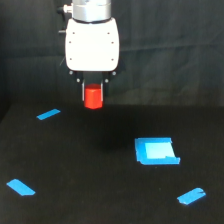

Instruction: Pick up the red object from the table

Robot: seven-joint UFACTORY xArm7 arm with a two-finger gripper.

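Note:
The red object (pixel 93 98) is a small red-orange block, held between the dark fingers of my gripper (pixel 93 95) under the white gripper body. It hangs in the upper left-centre of the exterior view, lifted above the black table (pixel 100 170), with nothing touching it from below. The gripper is shut on the block, and the fingers cover part of its top and sides.
A blue square patch (pixel 156 151) lies on the table at the exterior view's right. Blue tape strips sit at the upper left (pixel 48 114), lower left (pixel 20 187) and lower right (pixel 191 196). A dark backdrop stands behind.

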